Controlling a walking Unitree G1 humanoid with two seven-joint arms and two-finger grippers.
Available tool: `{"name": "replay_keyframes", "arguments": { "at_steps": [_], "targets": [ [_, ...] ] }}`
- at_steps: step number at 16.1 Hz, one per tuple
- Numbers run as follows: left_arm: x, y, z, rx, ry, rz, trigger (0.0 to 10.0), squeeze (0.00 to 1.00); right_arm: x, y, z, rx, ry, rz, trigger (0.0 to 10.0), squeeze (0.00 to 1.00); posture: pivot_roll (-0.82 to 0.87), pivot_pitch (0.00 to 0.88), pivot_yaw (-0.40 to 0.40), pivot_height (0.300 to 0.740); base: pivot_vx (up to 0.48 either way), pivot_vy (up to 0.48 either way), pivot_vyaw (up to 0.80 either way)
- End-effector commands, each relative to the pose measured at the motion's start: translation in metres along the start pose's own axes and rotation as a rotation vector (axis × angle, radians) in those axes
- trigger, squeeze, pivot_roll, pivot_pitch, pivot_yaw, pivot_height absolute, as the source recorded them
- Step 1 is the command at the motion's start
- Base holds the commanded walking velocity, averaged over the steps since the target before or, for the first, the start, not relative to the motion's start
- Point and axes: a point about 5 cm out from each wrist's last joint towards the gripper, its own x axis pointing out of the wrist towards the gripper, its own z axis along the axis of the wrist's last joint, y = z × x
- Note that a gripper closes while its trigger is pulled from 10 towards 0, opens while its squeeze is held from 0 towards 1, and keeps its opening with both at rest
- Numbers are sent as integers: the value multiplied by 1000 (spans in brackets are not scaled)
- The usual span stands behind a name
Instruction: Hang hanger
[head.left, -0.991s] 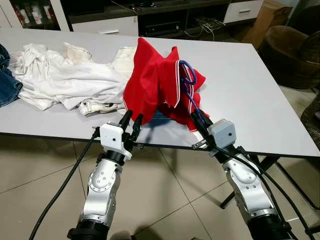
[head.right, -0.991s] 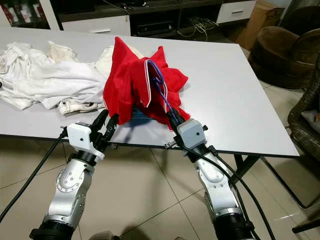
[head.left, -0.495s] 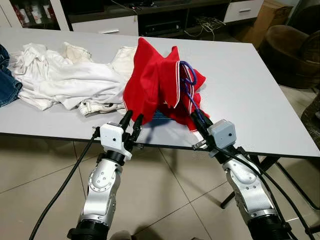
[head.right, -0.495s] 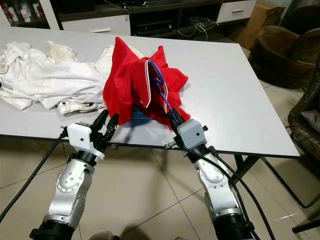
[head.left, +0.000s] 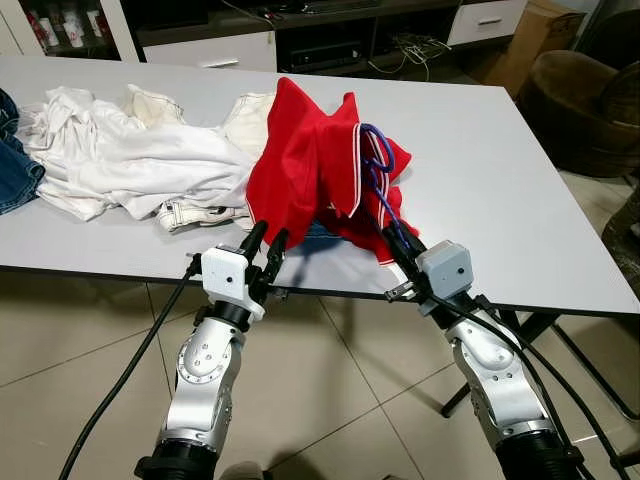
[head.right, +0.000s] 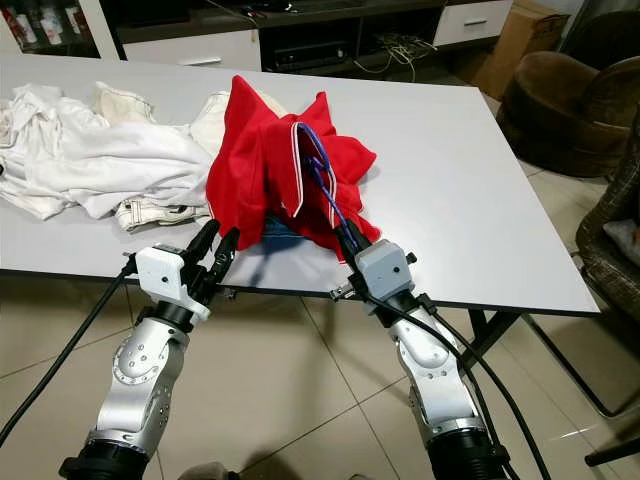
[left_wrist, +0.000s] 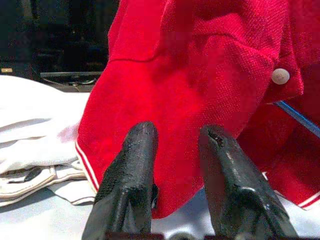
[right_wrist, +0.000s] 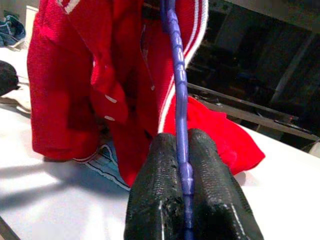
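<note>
On the table (head.left: 500, 170), right end effector (head.left: 392, 238) pinches blue hanger (head.left: 378, 170) inside red shirt (head.left: 300, 170)

Silver arms (head.left: 205, 375), white left and light grey right wrist blocks, apparently black cables.

We see a pale grey table (head.left: 500, 190) standing on a floor of beige tiles (head.left: 70, 330). On its left part lies a heap of white clothes (head.left: 130, 160), and at the far left edge a bit of blue denim (head.left: 15, 175) — just beside the white heap. Behind the table runs a dark media shelf (head.left: 300, 40) with white drawers. To the right we find a brown armchair (head.left: 580, 100) and a cardboard box (head.left: 535, 35).
</note>
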Motion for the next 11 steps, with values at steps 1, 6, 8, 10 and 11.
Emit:
{"name": "replay_keyframes", "arguments": {
  "at_steps": [1,6,8,10,11],
  "targets": [
    [3,-1,0,-5,7,-14,10000,0,-3,-1,1,-9,-9,-10,10000,0,131,2,2,740,0,0,0],
    [3,-2,-1,-6,7,-11,10000,0,-1,-2,1,-9,-9,-7,10000,0,131,2,2,740,0,0,0],
    [3,-1,-1,-6,5,-6,10000,0,0,-1,1,-9,-9,-3,10000,0,143,0,-7,740,0,0,0],
    [3,-1,0,-4,4,-2,10000,0,1,-1,1,-7,-11,0,10000,0,145,0,-9,740,0,0,0],
    [2,-1,0,-4,4,0,10000,0,1,-1,1,-7,-11,1,10000,0,145,0,-10,740,0,0,0]
  ]
}}
